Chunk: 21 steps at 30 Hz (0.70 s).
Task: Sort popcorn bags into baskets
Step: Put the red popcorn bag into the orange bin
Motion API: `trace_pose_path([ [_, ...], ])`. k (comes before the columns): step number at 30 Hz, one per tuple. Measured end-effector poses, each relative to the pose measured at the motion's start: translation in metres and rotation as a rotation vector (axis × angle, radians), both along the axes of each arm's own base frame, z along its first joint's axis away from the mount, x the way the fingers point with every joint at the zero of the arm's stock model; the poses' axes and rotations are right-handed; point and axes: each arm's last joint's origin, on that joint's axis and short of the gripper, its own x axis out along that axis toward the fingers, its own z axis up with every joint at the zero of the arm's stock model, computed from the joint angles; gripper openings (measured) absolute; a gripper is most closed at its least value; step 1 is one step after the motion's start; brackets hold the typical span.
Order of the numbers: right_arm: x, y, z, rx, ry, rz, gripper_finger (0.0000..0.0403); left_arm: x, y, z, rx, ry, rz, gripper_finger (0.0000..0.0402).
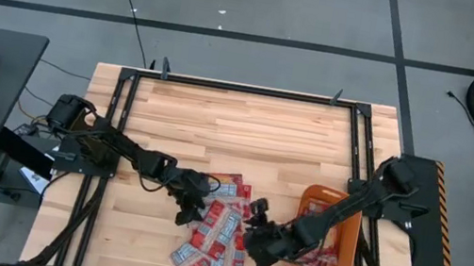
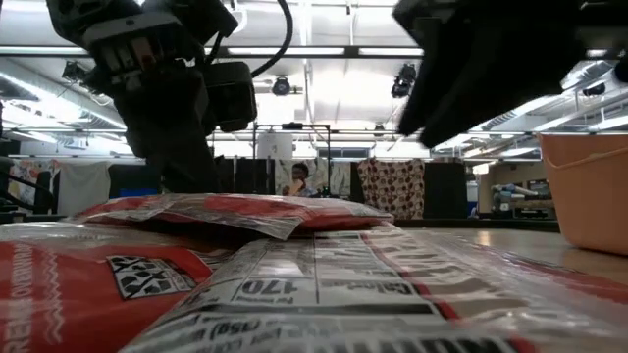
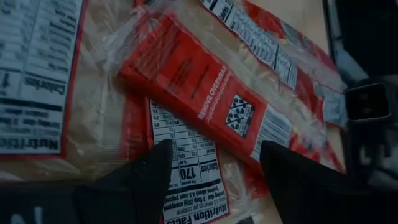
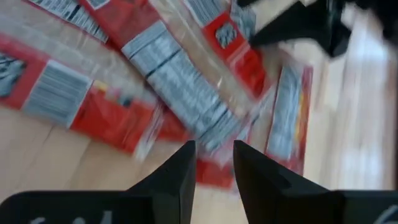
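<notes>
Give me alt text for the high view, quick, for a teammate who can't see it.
Both arms reach over a pile of red and white popcorn bags at the wooden table's near edge: the left gripper at the pile's left, the right gripper at its right. An orange basket right of the pile already holds a few bags.
</notes>
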Motion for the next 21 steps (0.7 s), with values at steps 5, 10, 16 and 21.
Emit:
trace_pose_path([
  [5, 0.012, 0.009, -0.021, -0.058, -0.004, 0.108, 0.0117, 0.001, 0.000, 0.001, -0.050, 0.016, 0.051, 0.0247],
  [10, 0.019, 0.014, -0.039, -0.055, -0.011, 0.140, 0.0144, 0.001, 0.001, 0.001, -0.034, 0.010, 0.085, 0.0247],
  [16, 0.022, 0.022, -0.044, -0.071, -0.052, 0.177, 0.0178, 0.001, -0.001, 0.001, -0.021, 0.005, 0.095, 0.0247],
  [21, 0.028, 0.021, -0.067, -0.141, -0.044, 0.177, 0.0185, 0.000, -0.004, 0.000, 0.003, 0.004, 0.104, 0.0247],
])
